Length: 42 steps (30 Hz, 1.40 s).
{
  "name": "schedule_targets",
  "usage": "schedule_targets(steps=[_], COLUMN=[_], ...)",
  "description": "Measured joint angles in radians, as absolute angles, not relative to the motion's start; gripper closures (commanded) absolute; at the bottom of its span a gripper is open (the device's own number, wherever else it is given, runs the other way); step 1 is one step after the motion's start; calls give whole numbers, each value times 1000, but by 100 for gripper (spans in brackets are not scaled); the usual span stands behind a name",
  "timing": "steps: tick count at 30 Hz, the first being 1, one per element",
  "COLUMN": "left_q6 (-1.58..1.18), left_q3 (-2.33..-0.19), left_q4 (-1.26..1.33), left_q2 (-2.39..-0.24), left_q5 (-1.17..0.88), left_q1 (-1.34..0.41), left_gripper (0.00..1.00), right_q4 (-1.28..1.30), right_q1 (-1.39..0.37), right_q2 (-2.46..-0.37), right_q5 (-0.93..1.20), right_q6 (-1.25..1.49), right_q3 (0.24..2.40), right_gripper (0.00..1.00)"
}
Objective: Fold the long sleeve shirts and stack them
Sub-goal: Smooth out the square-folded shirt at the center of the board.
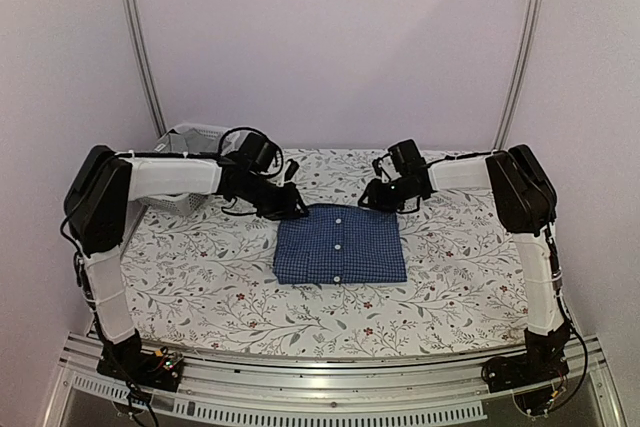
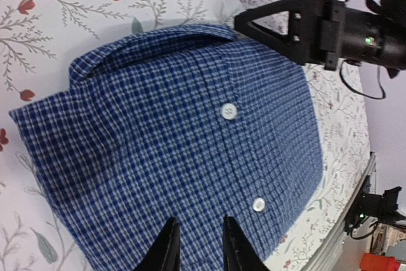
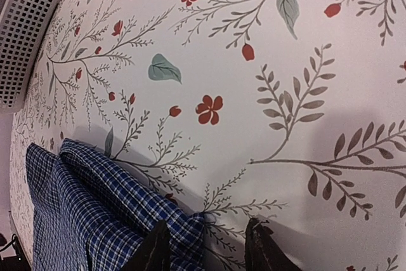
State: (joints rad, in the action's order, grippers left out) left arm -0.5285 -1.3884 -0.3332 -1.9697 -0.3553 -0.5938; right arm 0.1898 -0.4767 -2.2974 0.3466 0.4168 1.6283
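Found the dark blue checked shirt [image 1: 340,245] folded into a buttoned rectangle, lying flat on the worktop [image 1: 200,277] near its centre, collar farthest. Judged both tools placed at its far corners to square off the fold. Saw the left tool [image 2: 198,225] narrowly parted over flat cloth, gripping nothing. Saw the right tool [image 3: 206,233] wider, straddling a loose corner without pinching it. Saw bare worktop along every shirt edge. Noted a white basket [image 1: 190,142] at the far left corner as the one nearby obstacle.

Place: robot lab test cell.
Upper frame: bare walls [image 1: 330,37], metal poles [image 1: 140,47].
Bottom: aluminium rail [image 1: 330,372] edging the tabletop [image 1: 200,277].
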Motion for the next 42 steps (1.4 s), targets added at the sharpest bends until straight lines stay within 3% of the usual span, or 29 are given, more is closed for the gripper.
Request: schedule_targets(steps=[5, 13, 19, 27, 42], left_q6=[-586, -653, -667, -670, -681], left_q3=[-1196, -971, -927, -910, -874], left_q4=[-249, -197, -180, -175, -235], left_q2=[-1777, -1780, -1787, -1783, -1644], left_q5=[-413, -432, -428, -415, -367], left_q1=[-662, -685, -688, -688, -680], left_gripper=[78, 82, 82, 82, 73], right_q4=[251, 309, 328, 265, 199], right_q1=[-477, -479, -491, -503, -441], right_q2=[-2297, -2269, -2175, -2000, -2051], right_q5=[345, 347, 348, 368, 408], right_q6=[394, 376, 369, 383, 421], right_q3=[1677, 1729, 1668, 1400, 1323], right_gripper=[60, 59, 61, 65, 64])
